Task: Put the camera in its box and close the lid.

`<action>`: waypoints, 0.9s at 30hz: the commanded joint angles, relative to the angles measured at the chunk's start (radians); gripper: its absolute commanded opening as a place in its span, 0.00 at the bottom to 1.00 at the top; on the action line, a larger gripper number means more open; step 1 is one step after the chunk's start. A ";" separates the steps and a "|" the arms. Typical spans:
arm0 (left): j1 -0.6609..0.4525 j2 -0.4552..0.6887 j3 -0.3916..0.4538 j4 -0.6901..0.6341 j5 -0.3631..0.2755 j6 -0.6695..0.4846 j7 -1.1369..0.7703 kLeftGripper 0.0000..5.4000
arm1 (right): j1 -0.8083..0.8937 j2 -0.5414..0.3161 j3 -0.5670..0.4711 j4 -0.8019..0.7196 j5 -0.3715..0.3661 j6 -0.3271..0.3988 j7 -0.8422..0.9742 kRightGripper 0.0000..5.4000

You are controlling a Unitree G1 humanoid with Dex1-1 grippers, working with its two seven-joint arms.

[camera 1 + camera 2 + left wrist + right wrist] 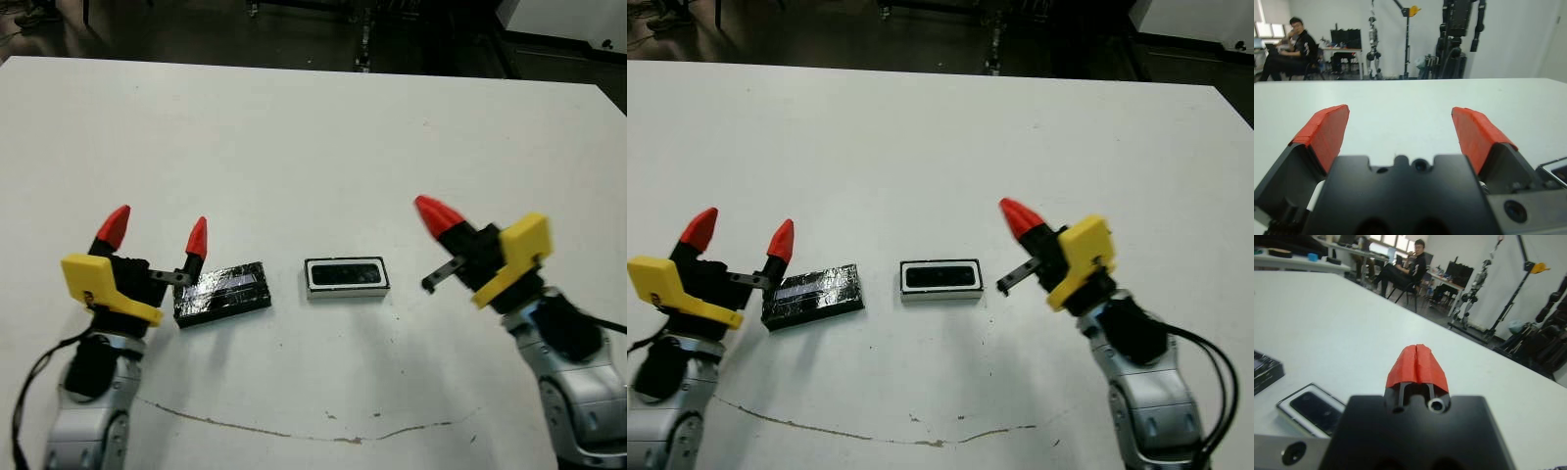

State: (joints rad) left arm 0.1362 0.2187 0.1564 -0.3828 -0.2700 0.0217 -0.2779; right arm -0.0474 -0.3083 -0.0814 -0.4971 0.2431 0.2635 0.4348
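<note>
White table [294, 127] fills the head view: box [346, 276] at centre with the camera [345, 273] apparently already inside, lid [222, 291] lower left. Left wrist view shows the left gripper [1400, 132] spread wide and empty, so it should close squarely across the lid. Right wrist view shows the right gripper [1417, 363] pressed together, holding nothing.

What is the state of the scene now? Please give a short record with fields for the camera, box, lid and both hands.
camera: black, lying inside the box
box: white-rimmed tray at table centre, uncovered
lid: flat glossy black panel, on the table to the left of the box, apart from it
left hand: open, empty, beside the lid's left end
right hand: shut, empty, to the right of the box
step left: put the lid on the box
</note>
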 commanded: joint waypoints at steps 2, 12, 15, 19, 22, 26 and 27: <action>-0.027 0.113 0.031 -0.028 -0.030 0.033 -0.097 1.00 | -0.011 -0.007 -0.038 0.019 0.033 0.033 -0.027 0.00; -0.136 0.360 0.087 0.005 -0.210 0.168 -0.372 1.00 | 0.033 0.053 -0.034 0.029 0.065 0.058 -0.106 0.00; -0.174 0.452 0.086 0.017 -0.251 0.254 -0.457 1.00 | 0.049 0.071 -0.032 0.032 0.075 0.061 -0.120 0.00; -0.270 0.541 0.055 0.109 -0.333 0.354 -0.624 1.00 | 0.062 0.079 -0.034 0.024 0.077 0.082 -0.142 0.00; -0.351 0.580 0.010 0.194 -0.339 0.378 -0.748 1.00 | 0.064 0.074 -0.030 0.019 0.070 0.093 -0.157 0.00; -0.453 0.596 -0.059 0.308 -0.322 0.376 -0.899 1.00 | 0.063 0.077 -0.029 0.016 0.072 0.106 -0.172 0.00; -0.475 0.591 -0.073 0.334 -0.323 0.386 -0.924 1.00 | 0.063 0.077 -0.028 0.015 0.072 0.107 -0.174 0.00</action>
State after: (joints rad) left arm -0.3016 0.7979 0.1131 -0.0932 -0.5999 0.3891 -1.1569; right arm 0.0099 -0.2280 -0.1046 -0.4799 0.3164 0.3508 0.2731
